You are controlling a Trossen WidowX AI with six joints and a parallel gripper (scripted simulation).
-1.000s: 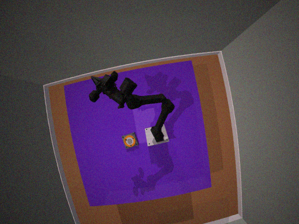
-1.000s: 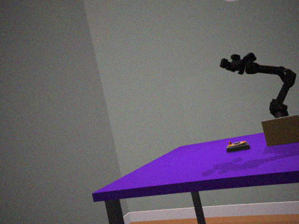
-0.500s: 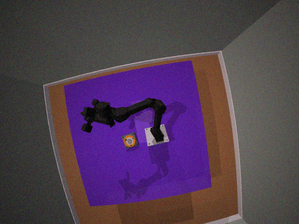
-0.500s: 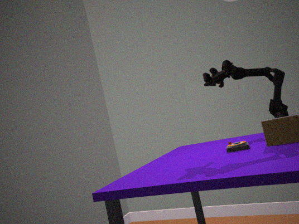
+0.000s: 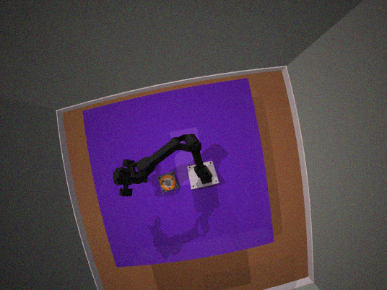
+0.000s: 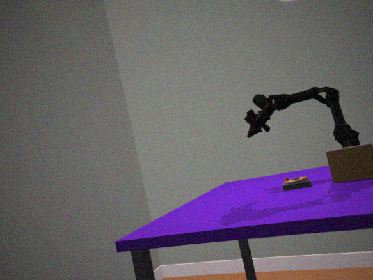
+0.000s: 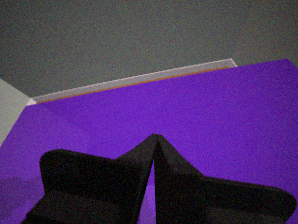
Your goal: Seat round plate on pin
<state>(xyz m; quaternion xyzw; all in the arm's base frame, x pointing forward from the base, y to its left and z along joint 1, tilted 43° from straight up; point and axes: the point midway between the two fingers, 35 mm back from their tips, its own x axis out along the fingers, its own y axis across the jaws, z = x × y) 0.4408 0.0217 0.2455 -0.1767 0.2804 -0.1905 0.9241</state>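
Note:
The round orange plate [image 5: 168, 189] [image 6: 296, 180] sits on the dark square base [image 5: 175, 187] [image 6: 297, 187], around the grey post [image 5: 167, 182]. An orange tab [image 6: 287, 179] stands up at the plate's left edge in the exterior view. The pin and the hole beside the tab are too small to make out, and I cannot tell how far the plate is tilted. My gripper [image 6: 249, 136] [image 7: 156, 138] is shut with its fingertips together and nothing between them. It hangs high above the table, beyond the base on the side away from the arm's mount, touching neither plate nor base.
The purple table top [image 5: 224, 108] [image 6: 195, 216] [image 7: 200, 110] carries the base. The arm's mount [image 5: 193, 184] [image 6: 349, 165] is a box with a pale top, to the right of the base in the top and exterior views. The arm reaches high over the table, and its shadow falls on the purple surface.

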